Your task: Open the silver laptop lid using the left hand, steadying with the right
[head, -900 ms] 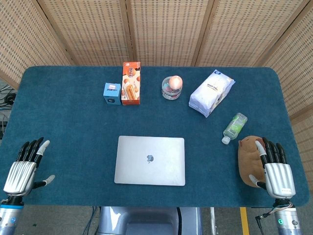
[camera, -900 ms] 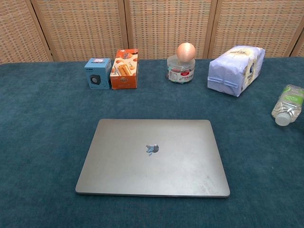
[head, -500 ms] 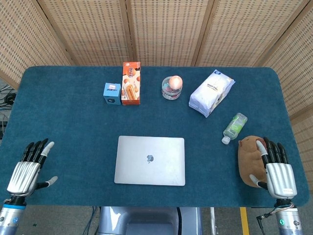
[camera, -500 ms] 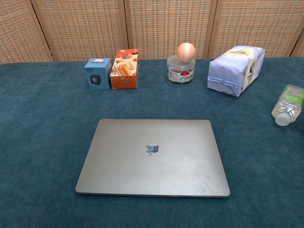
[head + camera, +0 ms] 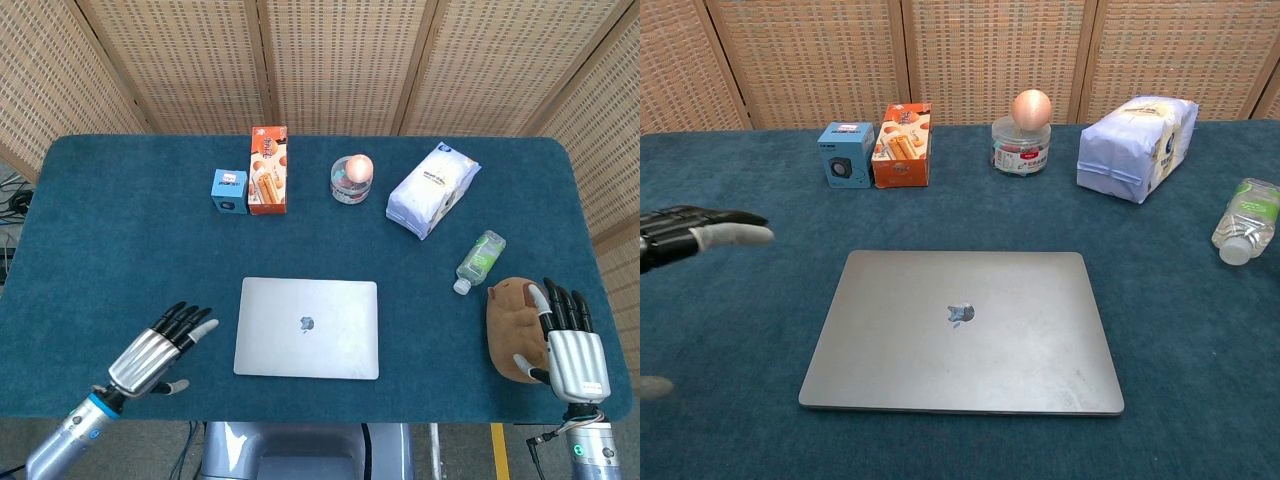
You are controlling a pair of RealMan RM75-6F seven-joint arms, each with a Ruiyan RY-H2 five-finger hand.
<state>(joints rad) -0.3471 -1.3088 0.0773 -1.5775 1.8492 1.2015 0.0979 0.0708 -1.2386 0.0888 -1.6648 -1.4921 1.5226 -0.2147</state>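
Observation:
The silver laptop [image 5: 307,327] lies closed and flat near the table's front edge, its lid logo facing up [image 5: 962,330]. My left hand [image 5: 160,351] hovers open just left of the laptop, fingers stretched toward it and apart from the lid. Its fingertips [image 5: 735,234] enter the chest view at the left edge. My right hand [image 5: 572,346] stays open at the front right corner, far from the laptop and beside a brown plush toy. The chest view does not show it.
Along the back stand a blue box [image 5: 229,190], an orange snack box [image 5: 267,169], a jar with a peach ball lid [image 5: 352,179] and a white bag [image 5: 433,189]. A small bottle [image 5: 480,260] lies right of the laptop. A brown plush toy [image 5: 512,326] sits beside and below the right hand.
My left hand has swung right from the front left corner toward the laptop's left side and now shows in the chest view. The right hand has barely shifted.

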